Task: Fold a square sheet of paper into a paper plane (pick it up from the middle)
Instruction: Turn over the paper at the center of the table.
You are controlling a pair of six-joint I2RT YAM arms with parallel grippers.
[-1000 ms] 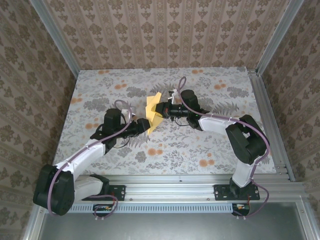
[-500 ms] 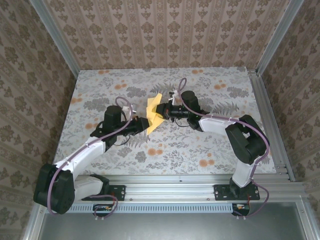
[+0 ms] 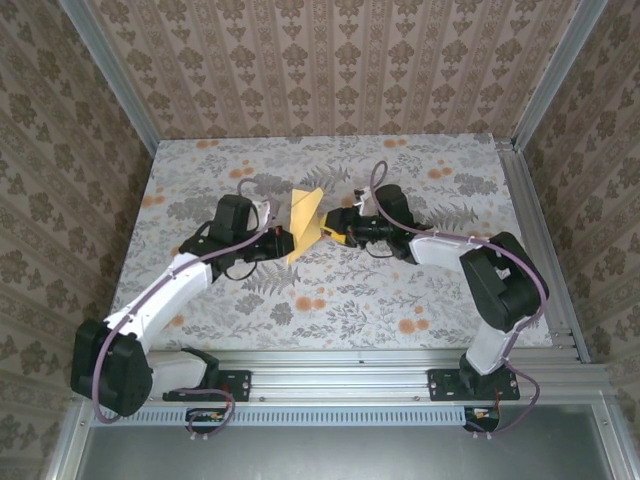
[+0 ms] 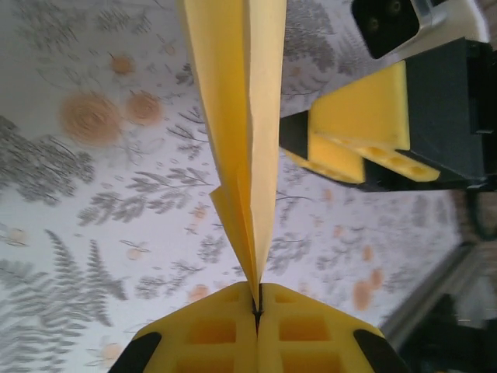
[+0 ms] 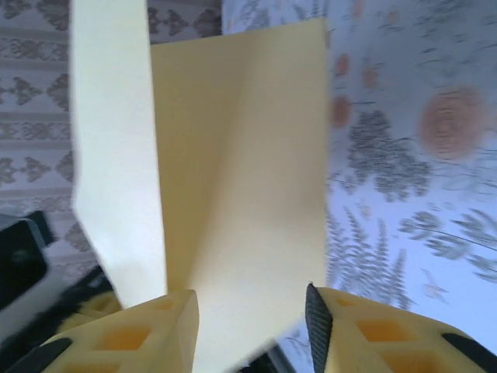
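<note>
Above the flower-printed table [image 3: 200, 190], between wallpapered walls, the square sheet of paper [image 3: 305, 213] hangs folded in mid-air. The left gripper [image 4: 257, 307] is clenched tight on its crease. The right gripper [image 5: 252, 311] gapes just beside the sheet, grasping nothing. Judged best: keep the crease pinched and the edges aligned before the right closes.
</note>
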